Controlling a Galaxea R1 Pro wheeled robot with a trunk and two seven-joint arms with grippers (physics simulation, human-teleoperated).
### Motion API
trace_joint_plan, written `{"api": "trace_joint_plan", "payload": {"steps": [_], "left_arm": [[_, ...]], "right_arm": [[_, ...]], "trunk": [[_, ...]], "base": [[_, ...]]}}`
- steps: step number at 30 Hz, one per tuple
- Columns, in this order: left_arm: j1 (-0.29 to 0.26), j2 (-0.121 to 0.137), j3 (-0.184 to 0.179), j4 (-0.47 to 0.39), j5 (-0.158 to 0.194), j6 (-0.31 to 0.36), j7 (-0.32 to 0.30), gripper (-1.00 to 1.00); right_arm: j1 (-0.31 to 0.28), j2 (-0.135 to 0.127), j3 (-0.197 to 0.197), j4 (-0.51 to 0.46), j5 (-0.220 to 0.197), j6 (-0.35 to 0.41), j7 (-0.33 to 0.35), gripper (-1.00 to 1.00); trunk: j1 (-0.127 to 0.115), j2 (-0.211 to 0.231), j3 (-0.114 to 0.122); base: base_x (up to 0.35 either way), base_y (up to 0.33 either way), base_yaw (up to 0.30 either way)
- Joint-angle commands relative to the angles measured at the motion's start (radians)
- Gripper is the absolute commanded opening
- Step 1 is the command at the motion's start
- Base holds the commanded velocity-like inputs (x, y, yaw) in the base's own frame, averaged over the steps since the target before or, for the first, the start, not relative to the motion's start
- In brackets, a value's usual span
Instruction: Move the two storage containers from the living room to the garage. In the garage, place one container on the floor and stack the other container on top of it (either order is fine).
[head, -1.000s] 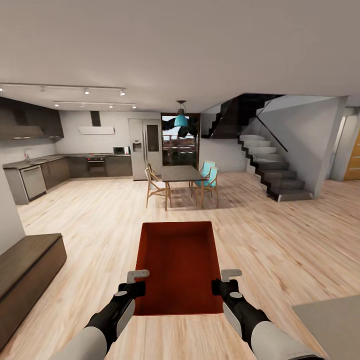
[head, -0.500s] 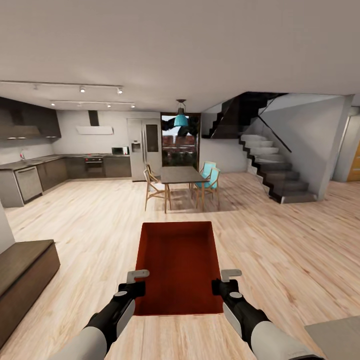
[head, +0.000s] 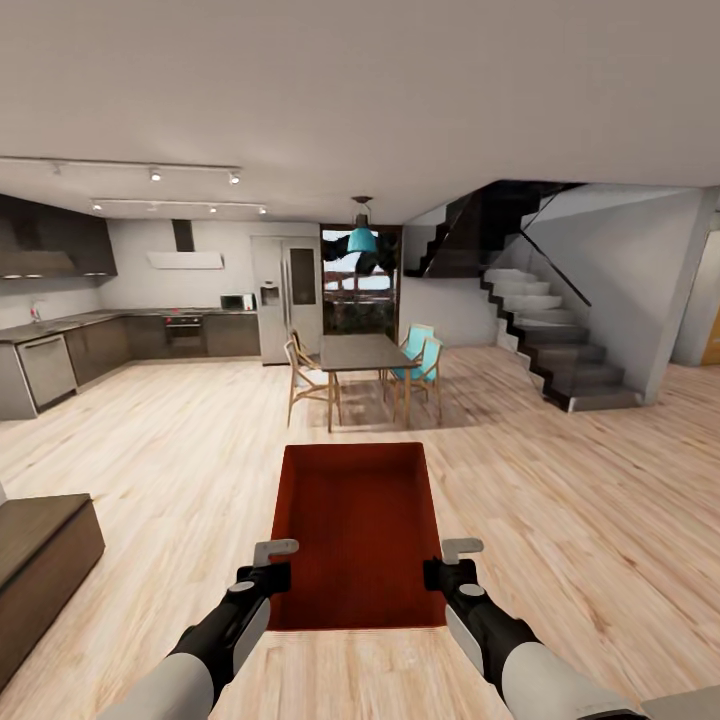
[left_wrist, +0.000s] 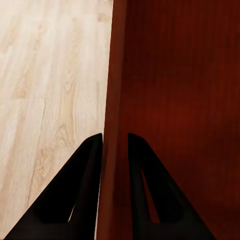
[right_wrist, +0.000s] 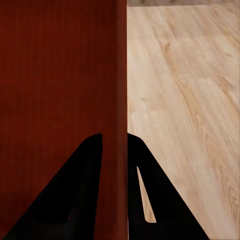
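Observation:
An orange-red storage container (head: 357, 530) hangs level in front of me above the light wood plank floor, held by both arms. My left gripper (head: 274, 562) is shut on the container's left wall (left_wrist: 114, 100), one dark finger on each side of it. On the opposite side, my right gripper (head: 452, 560) is shut on the right wall (right_wrist: 121, 80) in the same way. The ribbed bottom of the container (right_wrist: 55, 75) shows between the walls. Garage and its concrete floor are out of view.
A dining table (head: 362, 350) with wooden and teal chairs stands straight ahead. The kitchen counter (head: 50, 350) runs along the left, a fridge (head: 288, 298) behind. A dark staircase (head: 555, 350) rises at right. A low dark bench (head: 40, 565) sits near left. Open plank floor (head: 580, 490) lies ahead right.
The whole view has moved a little forward: the bench and kitchen slid left, the grey surface at lower right almost left the picture. Both grippers keep their hold on the container.

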Motion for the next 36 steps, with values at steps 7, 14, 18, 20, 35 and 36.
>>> {"api": "trace_joint_plan", "payload": {"steps": [7,14,18,20,35,36], "left_arm": [[-0.001,-0.001,0.021,-0.004,0.03,-0.035,0.035,-1.0],[-0.001,-0.001,0.021,-0.004,0.03,-0.035,0.035,-1.0],[-0.001,-0.001,0.021,-0.003,0.03,-0.035,0.035,-1.0],[-0.001,-0.001,0.021,-0.003,0.031,-0.035,0.035,-1.0],[-0.001,-0.001,0.022,-0.001,0.032,-0.034,0.035,-1.0],[-0.001,-0.001,0.022,-0.001,0.032,-0.034,0.035,-1.0]], "right_arm": [[0.0,0.002,0.002,0.003,-0.014,-0.001,0.008,-1.0],[0.0,0.006,0.002,0.003,-0.013,-0.001,0.008,-1.0],[0.0,0.006,0.002,0.002,-0.013,-0.001,0.008,-1.0],[0.0,0.006,0.002,0.002,-0.013,-0.001,0.008,-1.0],[0.0,0.006,0.002,0.002,-0.012,-0.001,0.008,-1.0],[0.0,0.006,0.002,0.002,-0.012,-0.001,0.008,-1.0]], "trunk": [[0.001,-0.001,0.0],[0.001,-0.001,0.0],[0.001,-0.001,0.0],[0.001,-0.001,0.0],[0.001,-0.001,0.0],[0.001,-0.001,0.0]], "base": [[0.323,0.0,-0.185],[0.323,0.0,-0.24],[0.323,0.0,-0.243],[0.323,0.0,-0.243],[0.323,0.0,-0.243],[0.323,0.0,-0.243]]}}
